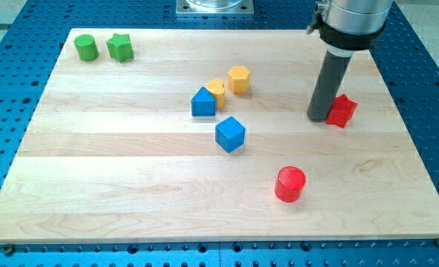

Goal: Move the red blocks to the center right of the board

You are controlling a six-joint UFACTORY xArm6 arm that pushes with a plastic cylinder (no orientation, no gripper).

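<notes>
A red star-shaped block point(342, 110) lies at the view's right, a little above mid height. My tip point(319, 117) rests against its left side. A red cylinder point(290, 184) stands lower, toward the view's bottom right, well below and left of my tip.
A blue block point(203, 102) and a blue cube point(230, 134) sit near the middle, with two yellow blocks, one point(216, 91) beside the other point(239, 78), just above. A green cylinder point(86, 47) and a green star point(120, 47) sit at the top left of the wooden board point(93, 170).
</notes>
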